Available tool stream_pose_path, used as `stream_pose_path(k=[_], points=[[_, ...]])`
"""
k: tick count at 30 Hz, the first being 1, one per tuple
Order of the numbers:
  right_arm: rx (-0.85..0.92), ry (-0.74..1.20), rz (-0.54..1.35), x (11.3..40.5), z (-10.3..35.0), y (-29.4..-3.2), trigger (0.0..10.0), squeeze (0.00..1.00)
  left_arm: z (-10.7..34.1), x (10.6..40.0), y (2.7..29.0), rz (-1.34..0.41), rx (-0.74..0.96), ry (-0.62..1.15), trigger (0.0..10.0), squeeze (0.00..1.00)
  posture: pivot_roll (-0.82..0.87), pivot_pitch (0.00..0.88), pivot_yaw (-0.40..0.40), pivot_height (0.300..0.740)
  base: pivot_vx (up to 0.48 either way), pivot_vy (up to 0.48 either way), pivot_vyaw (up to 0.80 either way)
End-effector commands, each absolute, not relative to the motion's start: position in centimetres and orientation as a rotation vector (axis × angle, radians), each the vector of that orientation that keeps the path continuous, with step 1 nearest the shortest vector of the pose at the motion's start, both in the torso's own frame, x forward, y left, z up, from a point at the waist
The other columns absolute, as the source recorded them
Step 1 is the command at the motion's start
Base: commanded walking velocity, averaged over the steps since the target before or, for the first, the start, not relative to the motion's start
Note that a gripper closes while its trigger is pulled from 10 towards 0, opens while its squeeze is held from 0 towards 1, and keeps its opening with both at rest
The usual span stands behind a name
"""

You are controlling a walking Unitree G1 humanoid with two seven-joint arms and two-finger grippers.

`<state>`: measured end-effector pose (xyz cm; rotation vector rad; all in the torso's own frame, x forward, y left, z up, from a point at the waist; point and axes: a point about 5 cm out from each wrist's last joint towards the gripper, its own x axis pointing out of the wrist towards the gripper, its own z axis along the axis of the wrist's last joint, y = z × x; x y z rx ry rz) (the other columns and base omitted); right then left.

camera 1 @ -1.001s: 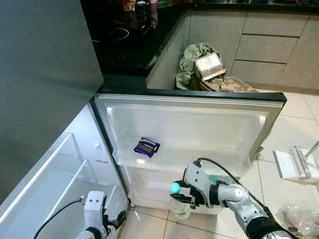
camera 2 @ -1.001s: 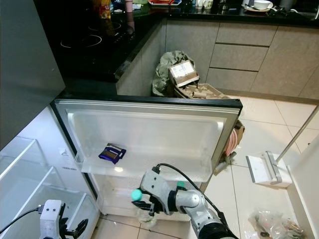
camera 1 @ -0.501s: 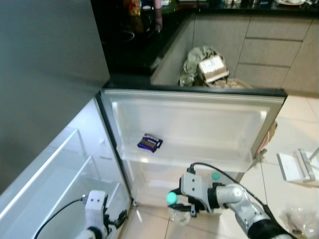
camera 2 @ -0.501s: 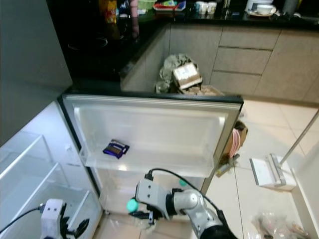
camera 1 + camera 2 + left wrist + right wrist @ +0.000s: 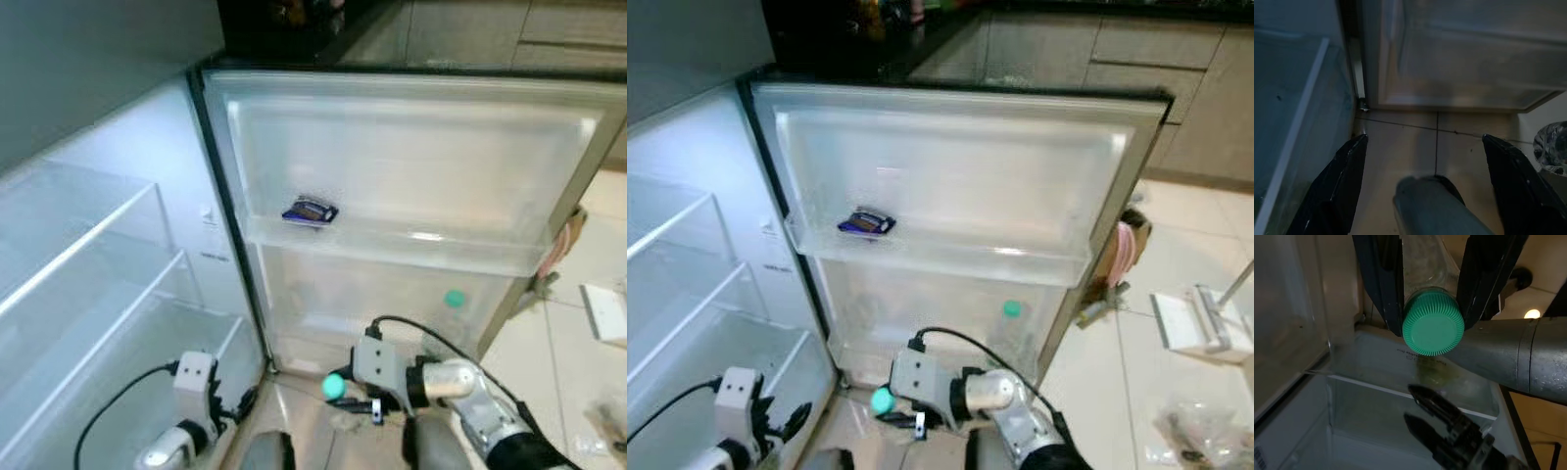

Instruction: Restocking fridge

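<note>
My right gripper (image 5: 345, 396) is shut on a clear bottle with a green cap (image 5: 1433, 328), held low in front of the open fridge door's lower shelf (image 5: 382, 323). In the right wrist view its black fingers (image 5: 1382, 274) clamp the bottle's neck from both sides. Another green-capped bottle (image 5: 453, 302) stands in that lower door shelf. A blue packet (image 5: 311, 211) lies on the upper door shelf. My left gripper (image 5: 789, 423) hangs open near the floor beside the fridge body, with nothing between its fingers (image 5: 1349, 181).
The fridge interior (image 5: 88, 294) with glass shelves opens to my left. Tiled floor (image 5: 1400, 147) lies under the door. A white dustpan (image 5: 1200, 323) and a pink item (image 5: 1120, 255) sit on the floor to the right. My own grey legs (image 5: 266, 452) show at the bottom.
The camera has dropped and tilted down, so most of the counter has slid out of sight. My right gripper stays shut on the bottle, now a little further left and lower before the door.
</note>
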<state>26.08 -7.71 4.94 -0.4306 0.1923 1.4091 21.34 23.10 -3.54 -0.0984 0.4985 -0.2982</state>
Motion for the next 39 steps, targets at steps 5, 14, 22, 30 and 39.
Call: stream_pose_path(k=[5,14,22,30,39], points=[[-0.399,0.116,1.419,26.4,6.6,-7.3,10.0,0.0,-3.0,22.2,22.5,-0.345,-0.078,0.464,10.0,0.0,-0.07,0.0,-0.003,0.544,0.0,0.0,0.0],[-0.399,0.046,1.407,27.0,8.7,-6.8,10.0,0.0,-2.3,23.0,22.0,-0.39,-0.074,0.421,10.0,0.0,-0.07,0.0,-0.004,0.529,0.0,0.0,0.0],[-0.4,0.014,1.461,26.4,9.6,-6.4,10.0,0.0,-1.9,23.4,21.6,-0.434,-0.082,0.388,10.0,0.0,-0.07,0.0,-0.003,0.505,0.0,0.0,0.0],[-0.405,-0.006,1.346,27.8,10.3,-6.6,10.0,0.0,-1.7,23.3,21.3,-0.461,-0.12,0.358,10.0,0.0,-0.07,0.0,-0.006,0.481,0.0,0.0,0.0],[-0.458,-0.026,1.155,30.0,10.8,-7.8,10.0,0.0,-0.9,23.7,21.0,-0.491,-0.143,0.272,10.0,0.0,-0.07,0.0,-0.008,0.477,0.0,0.0,0.0]])
